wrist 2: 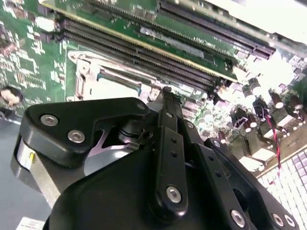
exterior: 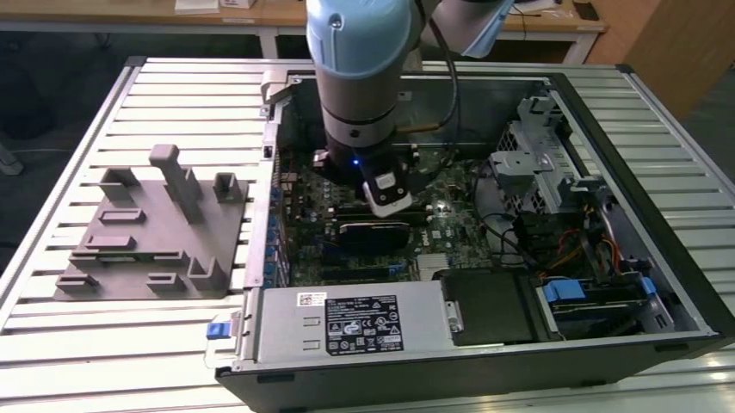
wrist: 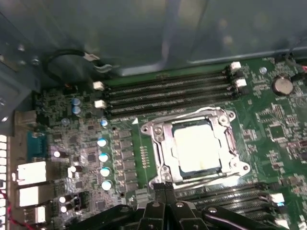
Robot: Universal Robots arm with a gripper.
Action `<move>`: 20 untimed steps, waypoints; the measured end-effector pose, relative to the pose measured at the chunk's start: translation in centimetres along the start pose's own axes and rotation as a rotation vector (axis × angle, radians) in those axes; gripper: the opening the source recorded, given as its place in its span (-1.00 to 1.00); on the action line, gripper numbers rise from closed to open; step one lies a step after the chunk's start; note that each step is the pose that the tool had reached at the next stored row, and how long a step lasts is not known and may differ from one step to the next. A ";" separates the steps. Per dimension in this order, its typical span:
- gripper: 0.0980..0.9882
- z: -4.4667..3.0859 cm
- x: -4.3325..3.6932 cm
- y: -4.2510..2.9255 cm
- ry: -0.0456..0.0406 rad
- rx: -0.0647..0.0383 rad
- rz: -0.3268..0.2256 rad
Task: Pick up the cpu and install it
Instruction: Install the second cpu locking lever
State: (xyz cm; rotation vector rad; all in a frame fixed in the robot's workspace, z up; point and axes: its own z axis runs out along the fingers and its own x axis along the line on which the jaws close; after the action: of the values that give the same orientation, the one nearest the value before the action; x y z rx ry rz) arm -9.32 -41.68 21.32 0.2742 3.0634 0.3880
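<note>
The shiny silver square cpu (wrist: 197, 146) sits in its metal-framed socket (wrist: 163, 154), centre frame; my end effector (wrist: 165, 188) hangs beside it, narrow and empty.

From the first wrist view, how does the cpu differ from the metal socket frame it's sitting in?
The cpu is a solid, flat square with a plain, pale, glaring top. The socket frame is an open ring with tabs and screw points at its corners. The cpu lies inside and the socket frame encloses it on all sides. The cpu's outline is smooth, while the socket frame's edge is notched and uneven. Both are shiny metal, lying flat on the green motherboard.
</note>
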 end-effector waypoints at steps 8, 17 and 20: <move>-0.98 0.33 -0.89 1.12 -0.0054 0.016 0.010; -0.98 0.77 -1.57 2.60 -0.0116 0.048 0.010; -0.98 0.92 -1.79 3.12 -0.0136 0.058 0.009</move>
State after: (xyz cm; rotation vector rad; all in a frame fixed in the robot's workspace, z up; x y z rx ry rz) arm -6.97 -38.81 21.24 0.2918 3.0649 0.2962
